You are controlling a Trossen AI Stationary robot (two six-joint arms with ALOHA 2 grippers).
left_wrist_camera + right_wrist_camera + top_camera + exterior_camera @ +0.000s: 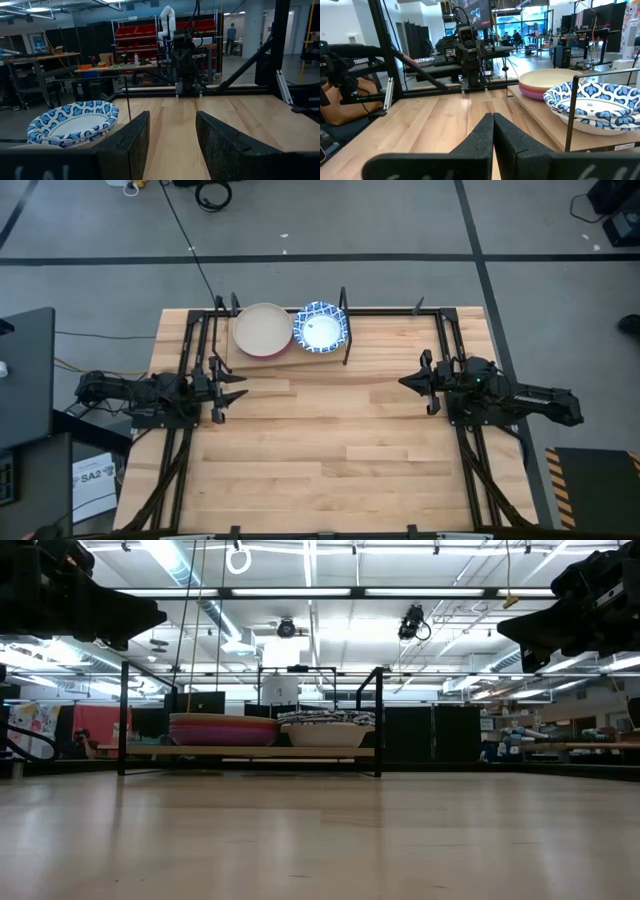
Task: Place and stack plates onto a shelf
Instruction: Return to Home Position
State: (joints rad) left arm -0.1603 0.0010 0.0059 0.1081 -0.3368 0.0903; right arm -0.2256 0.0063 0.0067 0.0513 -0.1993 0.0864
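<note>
1. Blond wood carries what looks like the full load. On the shelf (250,751) at the far edge of the surface (350,450), a beige plate (263,329) tops a pile of plain ones, magenta among them, on the shelf's left half. A blue-and-white patterned plate (321,327) tops the pile on its right half.
2. No plate lies off the shelf, so the stacking appears done and only the arms' parking remains.
3. Just in front of the shelf's left end, the left end effector (240,386) hovers with fingers partly open and nothing between them.
4. Well off the shelf's right end, the right end effector (408,383) has its fingers pressed together, gripping nothing.
5. The likeliest upset is the left arm, near the shelf's frame. A swing toward it could jar the shelf and shift the piles, whose rims meet or nearly meet at mid-shelf.
6. The patterned pile also sits close to the front right post (379,720), leaving little margin if nudged.
</note>
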